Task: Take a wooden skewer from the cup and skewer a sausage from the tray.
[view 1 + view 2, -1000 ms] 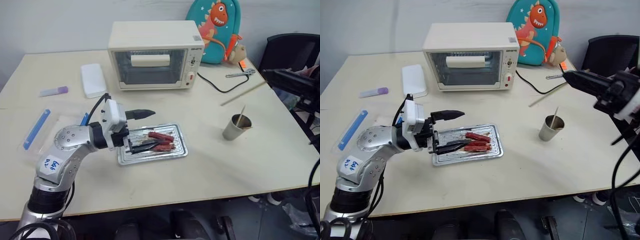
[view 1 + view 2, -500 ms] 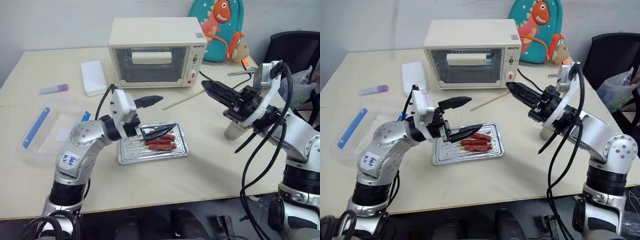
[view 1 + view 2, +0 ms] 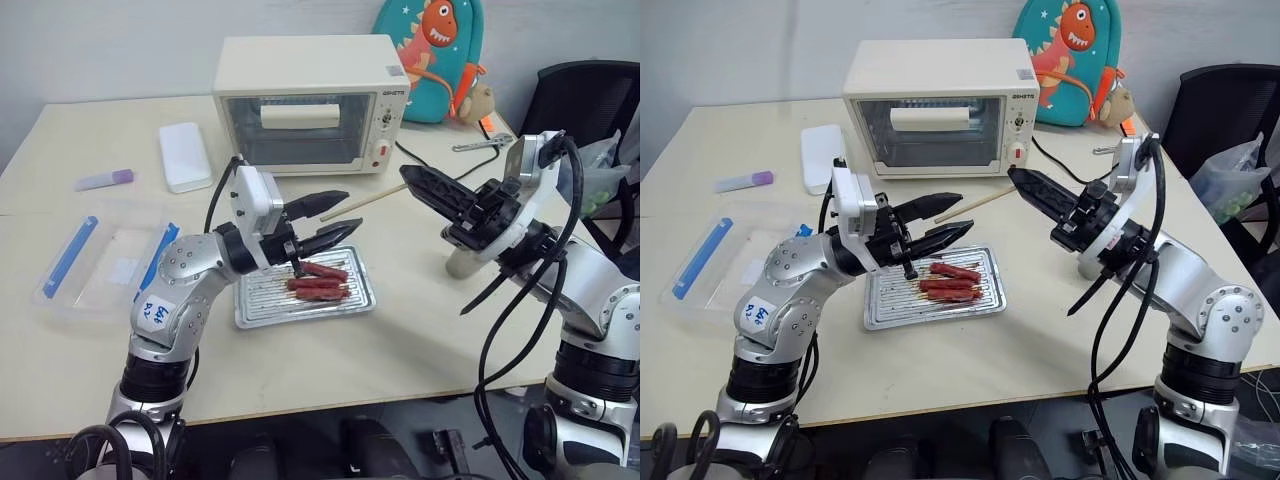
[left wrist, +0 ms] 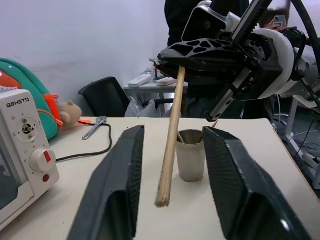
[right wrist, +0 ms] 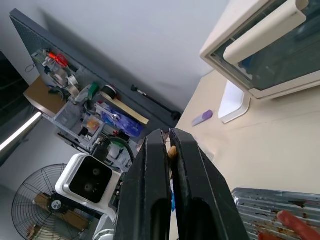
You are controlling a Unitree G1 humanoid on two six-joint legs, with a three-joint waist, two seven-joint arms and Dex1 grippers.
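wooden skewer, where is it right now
The thin pale wooden skewer is pinched in the right claw, slanting out over the table toward the left claw, between the cream toaster oven and the silver ribbed tray.

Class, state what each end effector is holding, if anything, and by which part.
The right end effector is shut on the wooden skewer at one end. The left end effector holds nothing; the skewer's free end lies between its fingers.

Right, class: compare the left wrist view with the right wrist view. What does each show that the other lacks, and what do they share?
Left wrist view, not the right: the cup standing on the table, a wrench, and the open left pincer flanking the wooden skewer.
Right wrist view, not the left: a corner of the tray with a sausage, a white box and a purple-capped tube.
Shared: the toaster oven, the table, and the right pincer shut on that skewer.
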